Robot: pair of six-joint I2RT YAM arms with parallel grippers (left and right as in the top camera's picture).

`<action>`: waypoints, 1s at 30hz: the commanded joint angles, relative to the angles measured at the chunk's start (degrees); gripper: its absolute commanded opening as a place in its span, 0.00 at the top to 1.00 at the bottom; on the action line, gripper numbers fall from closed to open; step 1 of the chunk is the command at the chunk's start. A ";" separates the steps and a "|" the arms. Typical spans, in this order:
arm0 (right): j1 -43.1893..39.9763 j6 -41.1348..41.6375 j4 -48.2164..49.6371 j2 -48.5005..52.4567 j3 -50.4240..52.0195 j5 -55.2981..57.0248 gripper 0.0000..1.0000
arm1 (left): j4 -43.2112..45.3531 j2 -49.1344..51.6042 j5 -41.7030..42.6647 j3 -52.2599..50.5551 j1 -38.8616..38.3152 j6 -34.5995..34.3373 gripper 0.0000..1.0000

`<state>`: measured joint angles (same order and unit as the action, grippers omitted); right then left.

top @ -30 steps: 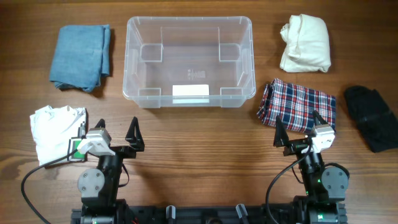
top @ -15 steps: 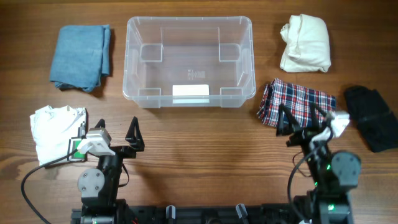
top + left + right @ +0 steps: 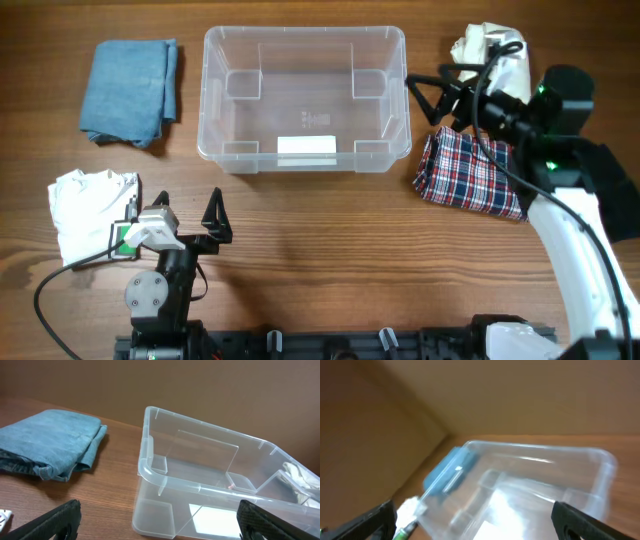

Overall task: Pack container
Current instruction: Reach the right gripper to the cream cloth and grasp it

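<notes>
The clear container (image 3: 305, 36) stands empty at the back centre, its white label on the near wall. It also shows in the left wrist view (image 3: 150, 467) and, blurred, in the right wrist view (image 3: 600, 460). My right gripper (image 3: 432, 100) is open and empty, raised just right of the container's right end, over the far edge of a plaid cloth (image 3: 475, 175); its jaws (image 3: 472, 520) hold nothing. My left gripper (image 3: 188, 207) is open and empty at the front left; its jaws (image 3: 157, 522) face the container.
A folded blue cloth (image 3: 130, 88) lies left of the container, a white cloth (image 3: 88, 212) at the front left, a cream cloth (image 3: 492, 70) at the back right and a black cloth (image 3: 612, 195) at the far right, partly under my right arm.
My right arm has lifted from the front right and swung back and left to beside the container's right end. The left arm and all the cloths have not moved.
</notes>
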<state>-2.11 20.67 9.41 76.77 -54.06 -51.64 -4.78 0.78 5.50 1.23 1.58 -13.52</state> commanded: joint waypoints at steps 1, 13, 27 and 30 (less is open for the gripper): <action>-1.92 3.85 3.10 2.16 -1.44 -10.19 0.00 | 0.04 -0.55 0.02 -0.48 0.35 1.14 0.00; -8.74 -2.78 -47.01 6.56 -31.82 22.67 0.00 | 0.04 -0.55 0.04 -0.48 0.35 1.14 0.00; -9.38 -10.80 -48.61 17.29 -36.94 39.10 0.00 | 0.04 -0.55 0.02 -0.48 0.35 1.14 0.00; -11.21 -9.53 -48.87 23.17 -36.94 36.72 0.00 | 0.04 -0.55 0.04 -0.48 0.35 1.11 0.00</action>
<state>-11.33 11.25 -39.16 93.89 -90.39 -14.72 -4.75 0.78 5.50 1.21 1.58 -13.52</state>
